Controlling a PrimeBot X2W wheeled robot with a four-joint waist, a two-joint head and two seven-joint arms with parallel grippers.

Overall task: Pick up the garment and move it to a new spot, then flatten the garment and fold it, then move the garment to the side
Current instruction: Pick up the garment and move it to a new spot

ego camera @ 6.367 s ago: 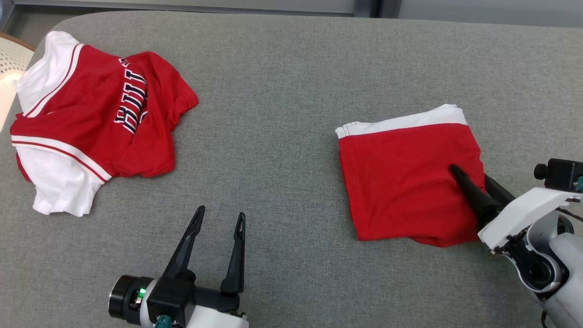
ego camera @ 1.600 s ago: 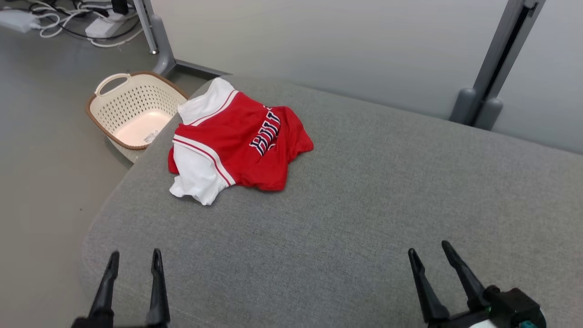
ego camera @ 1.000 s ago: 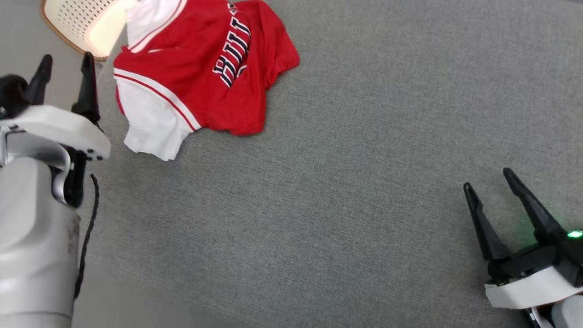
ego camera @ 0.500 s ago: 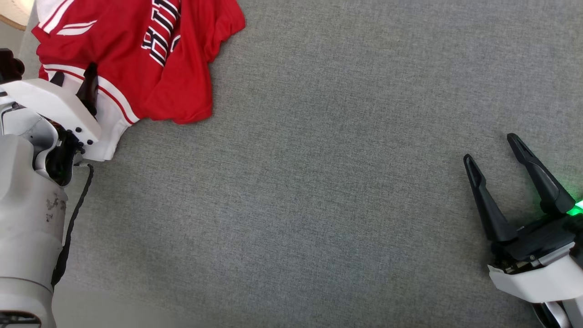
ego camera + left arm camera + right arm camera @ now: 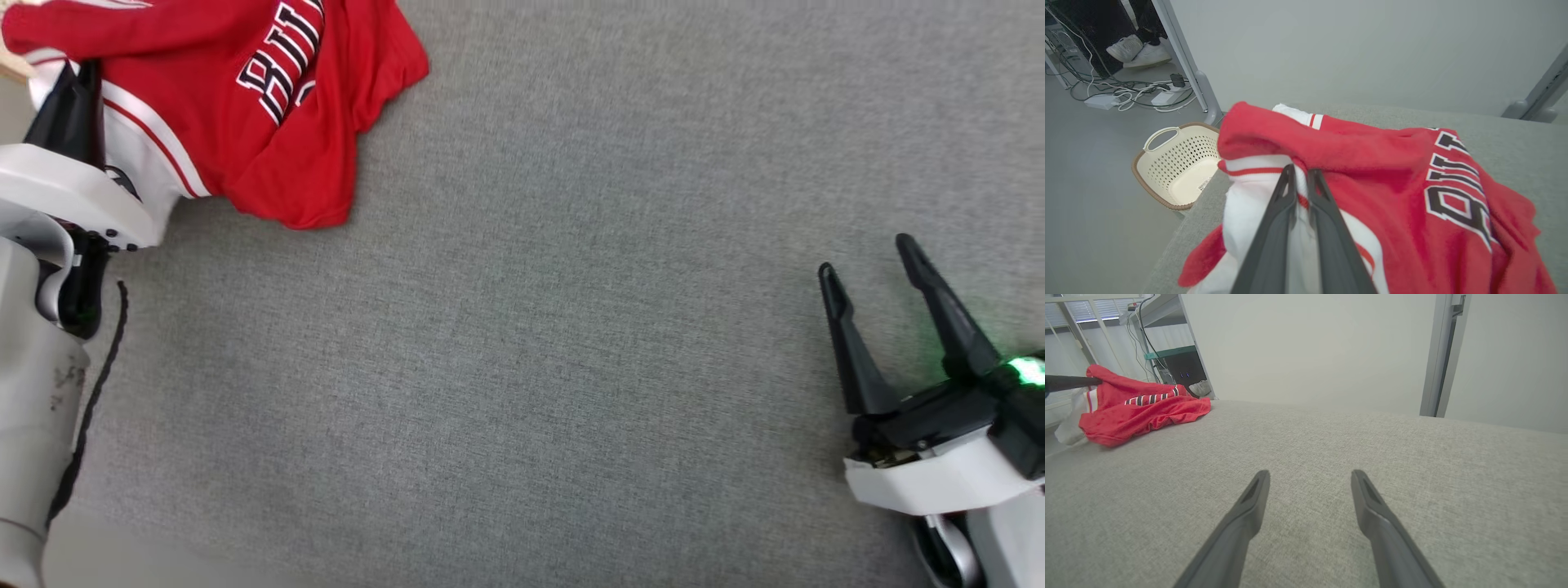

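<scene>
Left hand (image 5: 80, 77) at top left of head view, fingers pinched nearly together on the white, red-striped part of the garment (image 5: 269, 90). Garment is red with dark-and-white lettering, crumpled, at the far-left corner of the grey surface (image 5: 571, 327). Right hand (image 5: 865, 255) is at lower right, 2 fingers spread wide, holding nothing, over bare surface, well apart from garment.

Left wrist view: left hand (image 5: 1301, 171) fingers almost touching, white cloth with a red stripe caught between them, red fold bunched above the tips. Rest of garment (image 5: 1372, 163) trails right on the surface (image 5: 1515, 130). Cream perforated basket (image 5: 1163, 167) on the floor just beside the surface corner; cables (image 5: 1126, 87) and white shoes (image 5: 1139, 51) farther back.

Right wrist view: right hand (image 5: 1310, 473) fingers wide apart, empty, over the surface (image 5: 1310, 428). Garment (image 5: 1139, 412) far left, heaped, with a dark finger of the left hand meeting its raised fold from the left edge.
</scene>
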